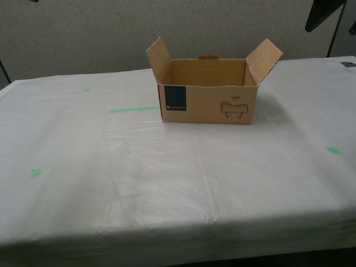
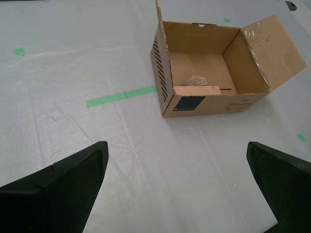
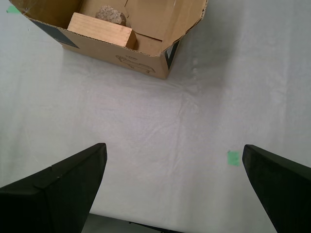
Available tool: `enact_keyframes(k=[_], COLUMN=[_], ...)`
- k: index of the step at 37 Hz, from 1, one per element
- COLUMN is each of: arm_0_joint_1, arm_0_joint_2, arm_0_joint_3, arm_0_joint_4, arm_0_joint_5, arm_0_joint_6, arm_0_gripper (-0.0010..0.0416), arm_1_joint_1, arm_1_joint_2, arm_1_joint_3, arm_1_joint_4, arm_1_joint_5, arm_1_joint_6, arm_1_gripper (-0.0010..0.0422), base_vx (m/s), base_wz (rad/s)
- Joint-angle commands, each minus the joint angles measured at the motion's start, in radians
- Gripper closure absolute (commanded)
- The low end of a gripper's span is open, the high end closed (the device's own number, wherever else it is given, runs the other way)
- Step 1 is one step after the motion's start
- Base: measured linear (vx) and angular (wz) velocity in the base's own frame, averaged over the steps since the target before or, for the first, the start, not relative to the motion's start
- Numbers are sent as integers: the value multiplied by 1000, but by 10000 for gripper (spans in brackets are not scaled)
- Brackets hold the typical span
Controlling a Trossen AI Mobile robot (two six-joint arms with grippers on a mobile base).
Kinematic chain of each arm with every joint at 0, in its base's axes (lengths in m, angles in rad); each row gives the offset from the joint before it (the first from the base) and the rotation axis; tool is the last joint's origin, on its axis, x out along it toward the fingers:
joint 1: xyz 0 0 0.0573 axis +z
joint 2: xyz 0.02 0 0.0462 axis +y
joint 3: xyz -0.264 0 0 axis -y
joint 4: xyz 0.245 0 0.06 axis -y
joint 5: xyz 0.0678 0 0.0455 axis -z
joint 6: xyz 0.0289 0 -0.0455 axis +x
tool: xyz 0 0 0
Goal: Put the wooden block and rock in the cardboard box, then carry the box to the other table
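Observation:
The cardboard box (image 1: 208, 105) stands open on the other table (image 1: 167, 183), its side flaps raised. Inside it lie the pale wooden block (image 2: 197, 91) and, just behind it, the small lumpy rock (image 2: 196, 80). In the first wrist view the block (image 3: 99, 29) and rock (image 3: 111, 14) show in the box (image 3: 141, 60). My first gripper (image 3: 174, 155) hangs open above bare sheeting, well short of the box. My second gripper (image 2: 176, 160) is open too, high over the table and apart from the box (image 2: 214, 104). Neither holds anything.
Green tape marks (image 1: 133, 109) dot the wrinkled white sheeting, one strip beside the box (image 2: 121, 96) and a small patch near my first gripper (image 3: 233, 158). A dark arm part (image 1: 325, 14) shows at the exterior view's upper right. A grey wall stands behind the table.

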Motion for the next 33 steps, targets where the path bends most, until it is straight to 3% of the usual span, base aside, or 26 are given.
enact_keyframes(k=[1,33], arm_0_joint_1=[1,1], arm_0_joint_2=[0,0], arm_0_joint_3=[0,0], arm_0_joint_4=[0,0], arm_0_joint_5=[5,5], arm_0_joint_6=[3,3], arm_0_gripper=[16,16], arm_1_joint_1=[0,0], arm_1_joint_2=[0,0], arm_1_joint_3=[1,1], arm_1_joint_4=[2,2], arm_1_joint_5=[2,2], arm_1_joint_6=[-1,-1], arm_1_gripper=[23,23], base_vx=[0,0], base_wz=[0,0])
